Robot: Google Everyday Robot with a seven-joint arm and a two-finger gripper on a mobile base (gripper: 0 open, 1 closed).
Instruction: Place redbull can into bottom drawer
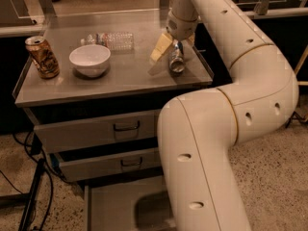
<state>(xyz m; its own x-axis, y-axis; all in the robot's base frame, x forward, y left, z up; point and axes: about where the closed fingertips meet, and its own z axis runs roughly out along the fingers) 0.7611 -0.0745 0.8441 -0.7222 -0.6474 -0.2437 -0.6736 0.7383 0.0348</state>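
The slim silver-and-blue redbull can (pixel 176 60) lies on its side toward the 3 o'clock edge of the grey steel worktop (pixel 125 78), its shiny top pointing to 6 o'clock. The gripper (pixel 173 49) hangs over the can's far end with its pale yellow fingers (pixel 160 47) apart, one on each side of the can; whether they touch it cannot be told. At 9 o'clock from the can sits a white round bowl (pixel 90 59), and beyond that a wider gold-brown can (pixel 42 57) stands upright. A clear plastic bottle (pixel 113 40) lies at 10 o'clock. Below, at 6 o'clock, the grey bottom drawer (pixel 110 206) is pulled open under two closed drawers with dark handles (pixel 126 126), partly hidden by the white arm (pixel 216 129).
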